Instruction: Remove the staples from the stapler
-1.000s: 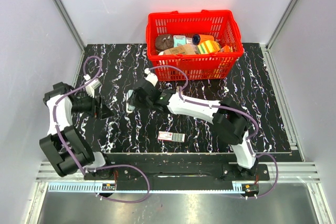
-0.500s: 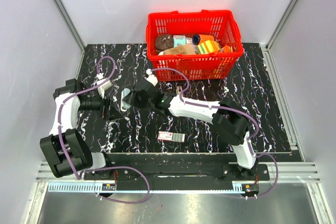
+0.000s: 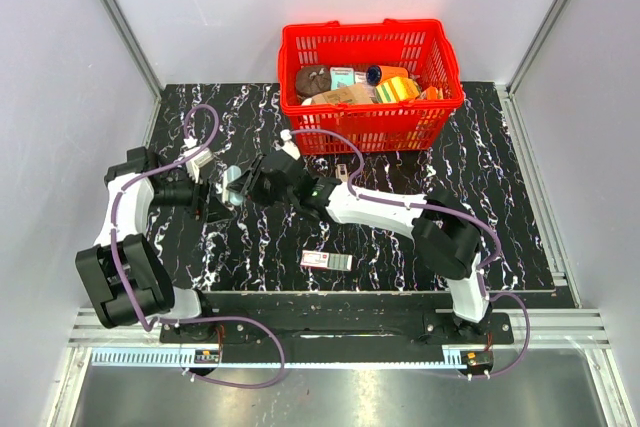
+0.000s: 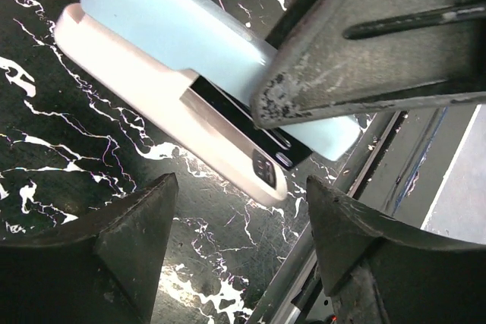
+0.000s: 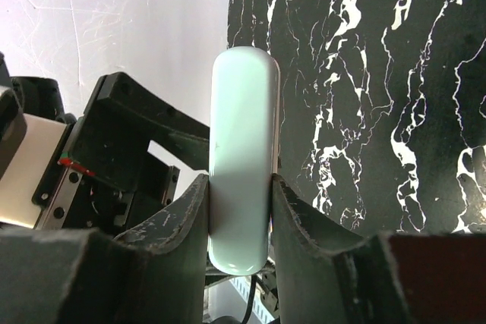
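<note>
Pinching a smooth, round-ended pale stapler (image 5: 241,165) between scuffed black jaws

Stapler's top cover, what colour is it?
Pale blue; the stapler shows best in left wrist view.

The right arm (image 3: 375,209) is extended leftward, the right hand (image 5: 239,187) clamped on the stapler (image 5: 241,111). The left arm (image 3: 118,212) is folded inward, the left hand (image 4: 241,201) pointed toward it with fingers spread apart.
</note>
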### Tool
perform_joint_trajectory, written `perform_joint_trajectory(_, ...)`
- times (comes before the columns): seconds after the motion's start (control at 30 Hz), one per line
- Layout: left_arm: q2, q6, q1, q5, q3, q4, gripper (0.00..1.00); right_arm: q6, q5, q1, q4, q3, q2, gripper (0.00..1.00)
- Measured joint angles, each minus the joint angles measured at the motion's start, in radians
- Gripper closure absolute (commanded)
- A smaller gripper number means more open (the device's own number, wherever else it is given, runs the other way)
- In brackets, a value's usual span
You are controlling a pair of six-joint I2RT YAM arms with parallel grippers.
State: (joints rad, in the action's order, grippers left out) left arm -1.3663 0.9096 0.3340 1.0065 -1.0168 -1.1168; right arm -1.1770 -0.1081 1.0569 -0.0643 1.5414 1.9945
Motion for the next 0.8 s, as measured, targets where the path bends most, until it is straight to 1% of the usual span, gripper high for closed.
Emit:
perform_joint_trajectory(0.07,-0.013,-0.003,0.000,0.000,0.000,0.007,0.43,-0.006,0.008,0.001,-0.003,-0.003,0.000,1.00)
perform_joint_trajectory(0.13,-0.014,-0.008,0.000,0.000,0.000,0.017,0.50,-0.010,0.017,0.002,-0.008,-0.008,0.000,1.00)
perform_joint_trajectory(0.2,-0.014,-0.012,0.000,0.000,0.000,0.016,0.53,-0.011,0.020,0.002,-0.018,-0.013,0.000,1.00)
perform_joint_trajectory(0.33,-0.014,-0.020,-0.002,0.000,0.000,0.016,0.57,-0.021,0.020,0.002,-0.024,-0.020,0.000,1.00)
perform_joint_trajectory(0.47,-0.010,-0.029,-0.002,-0.003,0.011,0.026,0.70,-0.033,0.021,0.002,-0.031,-0.031,0.000,1.00)
perform_joint_trajectory(0.53,-0.003,-0.037,-0.002,-0.011,0.026,0.044,0.73,-0.036,0.023,0.002,-0.042,-0.045,0.000,1.00)
perform_joint_trajectory(0.8,0.042,-0.070,-0.002,-0.102,0.080,0.164,0.97,-0.070,0.073,0.008,-0.120,-0.127,-0.001,1.00)
